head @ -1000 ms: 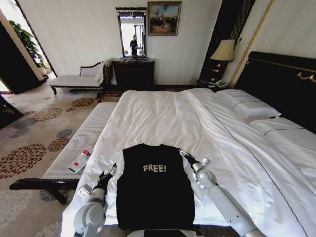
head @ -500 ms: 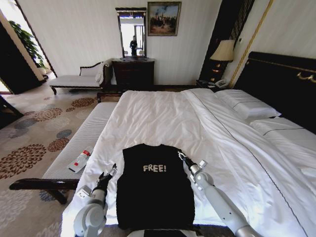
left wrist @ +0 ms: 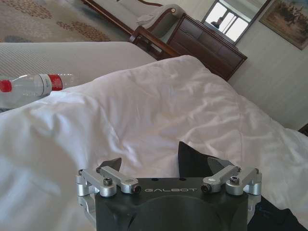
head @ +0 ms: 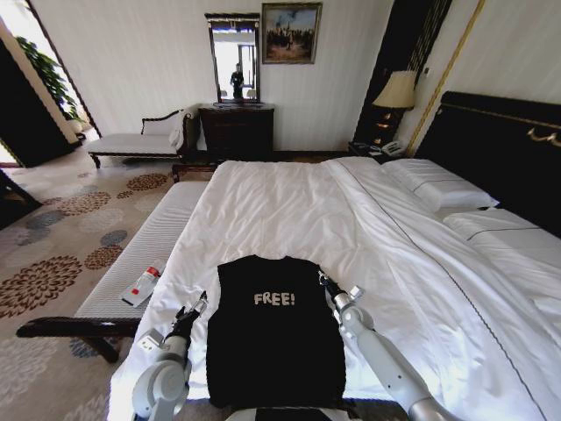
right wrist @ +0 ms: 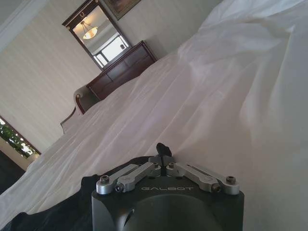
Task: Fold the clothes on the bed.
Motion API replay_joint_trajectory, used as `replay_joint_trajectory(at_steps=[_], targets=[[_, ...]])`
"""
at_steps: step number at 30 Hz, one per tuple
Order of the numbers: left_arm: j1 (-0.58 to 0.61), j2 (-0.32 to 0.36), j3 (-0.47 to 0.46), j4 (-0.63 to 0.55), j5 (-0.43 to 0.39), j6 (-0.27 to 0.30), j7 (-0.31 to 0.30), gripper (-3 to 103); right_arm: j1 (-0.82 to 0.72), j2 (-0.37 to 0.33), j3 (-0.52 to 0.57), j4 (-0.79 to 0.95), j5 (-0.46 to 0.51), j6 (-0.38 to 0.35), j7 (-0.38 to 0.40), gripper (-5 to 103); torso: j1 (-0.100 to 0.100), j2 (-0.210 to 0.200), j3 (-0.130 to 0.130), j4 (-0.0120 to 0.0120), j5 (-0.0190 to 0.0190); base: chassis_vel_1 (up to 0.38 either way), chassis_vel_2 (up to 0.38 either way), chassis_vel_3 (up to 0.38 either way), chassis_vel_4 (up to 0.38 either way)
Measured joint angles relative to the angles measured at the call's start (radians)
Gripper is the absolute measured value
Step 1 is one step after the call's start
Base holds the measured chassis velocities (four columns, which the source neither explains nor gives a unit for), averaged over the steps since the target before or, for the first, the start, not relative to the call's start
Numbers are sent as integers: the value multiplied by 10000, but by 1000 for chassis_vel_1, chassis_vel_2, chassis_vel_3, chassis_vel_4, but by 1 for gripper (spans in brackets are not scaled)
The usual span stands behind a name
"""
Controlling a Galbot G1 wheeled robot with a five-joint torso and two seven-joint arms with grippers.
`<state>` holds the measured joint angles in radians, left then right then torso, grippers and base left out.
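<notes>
Head view: T-shirt (head: 276,329) between spread left pincer (head: 192,309) and pressed-together right pincer (head: 326,283).

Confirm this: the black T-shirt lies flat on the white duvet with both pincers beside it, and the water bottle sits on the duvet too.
Not quite. In the head view the water bottle lies on the bench beside the bed, not on the duvet. The T-shirt, left pincer and right pincer are as stated.
</notes>
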<state>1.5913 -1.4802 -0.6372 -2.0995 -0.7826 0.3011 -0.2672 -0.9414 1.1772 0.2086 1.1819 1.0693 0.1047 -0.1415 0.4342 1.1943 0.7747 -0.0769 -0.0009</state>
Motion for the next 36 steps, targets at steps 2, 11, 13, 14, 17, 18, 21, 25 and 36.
replay_joint_trajectory(at_steps=[2,11,13,14,17,18,21,25,36], targets=[[-193,188,-29,73,-224,-5,0,100,-4,21,28,105,-9,163,134,0,0,0,0,-1,1,0,0,0,0],[-1738,1349,276,1518,-1185,13,205,100,-62,104,112,867,-57,434,648,0,0,0,1,1,0,0,0,0,0],[-2427,1504,456,2225,-1305,42,203,100,-11,116,104,870,-108,437,695,0,0,0,1,0,-1,0,0,0,0],[-2857,1560,566,2634,-1445,84,181,100,7,103,87,840,-134,437,715,0,0,0,1,-1,0,0,0,0,0],[-3722,1614,759,3357,-1766,219,107,100,19,55,58,759,-201,437,724,0,1,0,2,-2,0,0,0,0,0],[-4149,1623,875,3723,-1983,325,73,100,20,48,57,730,-239,437,724,0,1,0,2,-3,0,0,0,0,0],[-4679,1618,1067,4264,-2240,469,26,100,5,63,69,718,-307,438,726,0,1,-1,3,-3,-1,0,0,0,0],[-5463,1528,1430,5162,-2387,625,2,100,-108,80,118,866,-396,445,788,0,1,-1,1,-2,2,0,0,0,0],[-6444,1192,2065,6587,-1975,593,238,101,-412,83,257,1110,-592,508,823,0,0,0,1,-1,2,0,0,0,0]])
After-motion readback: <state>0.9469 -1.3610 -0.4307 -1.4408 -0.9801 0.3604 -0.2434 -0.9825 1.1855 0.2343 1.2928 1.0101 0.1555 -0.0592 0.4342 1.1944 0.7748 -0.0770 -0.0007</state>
